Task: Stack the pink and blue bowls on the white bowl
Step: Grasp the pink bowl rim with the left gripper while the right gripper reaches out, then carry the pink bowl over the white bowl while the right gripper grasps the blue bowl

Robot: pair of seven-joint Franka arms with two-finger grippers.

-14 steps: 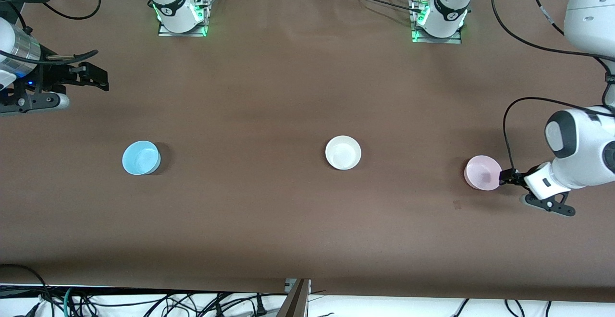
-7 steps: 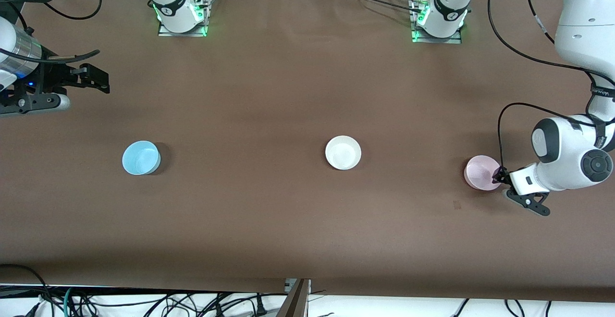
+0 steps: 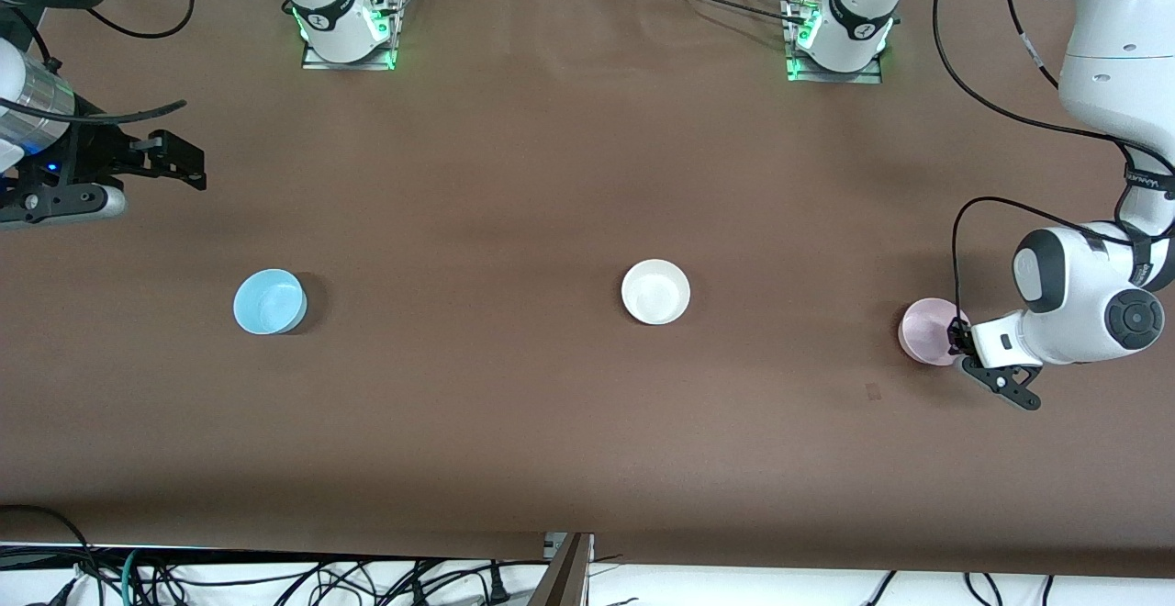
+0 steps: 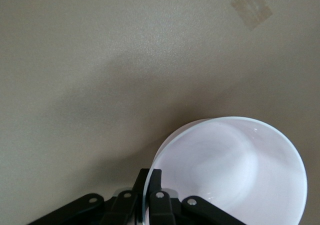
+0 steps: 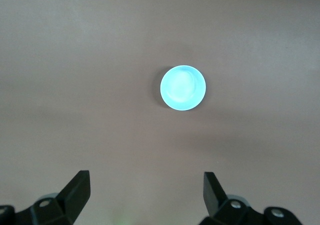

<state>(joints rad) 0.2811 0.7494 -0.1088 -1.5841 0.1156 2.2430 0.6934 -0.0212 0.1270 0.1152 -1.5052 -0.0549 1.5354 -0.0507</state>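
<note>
The pink bowl (image 3: 925,331) sits near the left arm's end of the table. My left gripper (image 3: 957,338) is shut on its rim, one finger inside the wall and one outside. The left wrist view shows the same pinch, with the left gripper (image 4: 148,177) on the edge of the pink bowl (image 4: 235,170). The white bowl (image 3: 655,291) stands upright at the table's middle. The blue bowl (image 3: 269,301) stands toward the right arm's end. My right gripper (image 3: 188,165) hangs open and empty over the cloth. In its wrist view the right gripper (image 5: 145,185) is well apart from the blue bowl (image 5: 183,87).
A brown cloth (image 3: 514,174) covers the table. A small tape mark (image 3: 873,391) lies near the pink bowl, nearer to the front camera. The arm bases (image 3: 349,32) (image 3: 840,37) stand along the table's robot edge. Loose cables (image 3: 275,578) run below the edge nearest the front camera.
My left gripper moved in over the pink bowl's rim and shut on it. The bowl shifted slightly toward the left arm's end. The right gripper barely moved.
</note>
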